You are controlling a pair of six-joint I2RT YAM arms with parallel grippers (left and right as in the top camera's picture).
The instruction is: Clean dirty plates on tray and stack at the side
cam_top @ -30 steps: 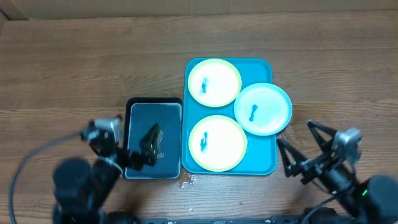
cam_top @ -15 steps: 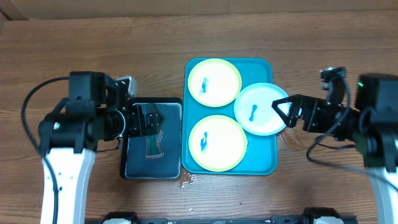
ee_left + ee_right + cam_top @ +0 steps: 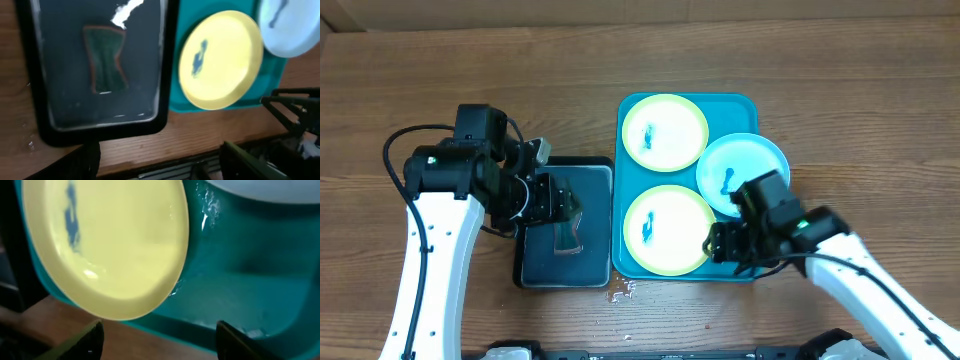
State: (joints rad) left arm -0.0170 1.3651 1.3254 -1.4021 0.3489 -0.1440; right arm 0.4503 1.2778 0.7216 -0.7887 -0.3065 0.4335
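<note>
Both gape wide, empty: my left gripper (image 3: 160,149) over the black rectangular tray (image 3: 168,75), right gripper (image 3: 160,331) beside the near yellow-green round plate (image 3: 115,255).

A robotics lab or test bench is indicated. Two white robot arms, the left arm (image 3: 430,250) and the right arm (image 3: 880,300), are based at the near edge of a wood-grain desk (image 3: 440,80). Black cables (image 3: 395,160) are left looped in the open. Only staged props are laid out: a turquoise tray (image 3: 745,108) carrying plates (image 3: 665,132), with a black tray (image 3: 585,265) set just left of it.
</note>
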